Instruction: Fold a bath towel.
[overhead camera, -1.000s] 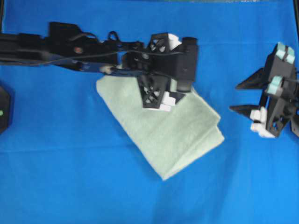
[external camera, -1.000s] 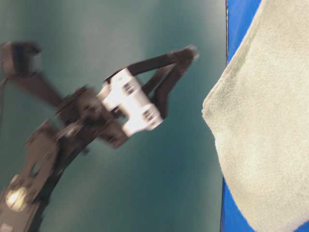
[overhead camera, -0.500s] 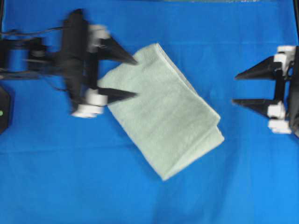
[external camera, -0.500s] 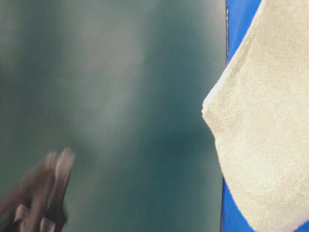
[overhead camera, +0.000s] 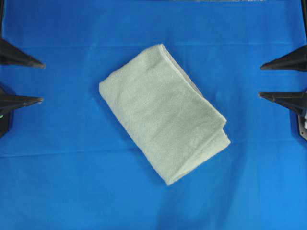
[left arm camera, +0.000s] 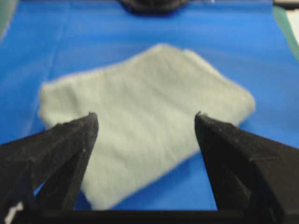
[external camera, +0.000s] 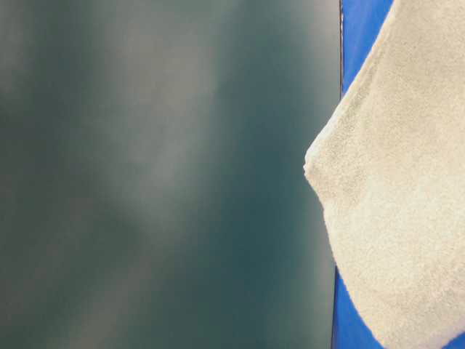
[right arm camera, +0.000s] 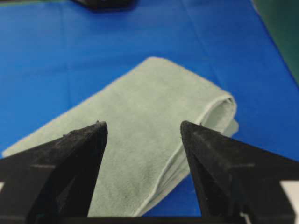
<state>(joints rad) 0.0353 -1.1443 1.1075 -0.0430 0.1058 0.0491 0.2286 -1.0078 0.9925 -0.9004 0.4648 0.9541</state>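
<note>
While the towel [overhead camera: 163, 112] lies folded into a thick rectangle, turned at a slant, in the middle of the blue cloth [overhead camera: 72, 191] covering the worktop, both grippers sit well apart from it at opposite edges. Only the dark tips of the left gripper [overhead camera: 42, 82] and right gripper [overhead camera: 260, 80] show from overhead, each pair of fingers spread wide and holding nothing. From the table-level view, one towel corner reaches past the cloth's edge. Layered hems show at the towel's lower right end.

No legible txt — none anywhere
</note>
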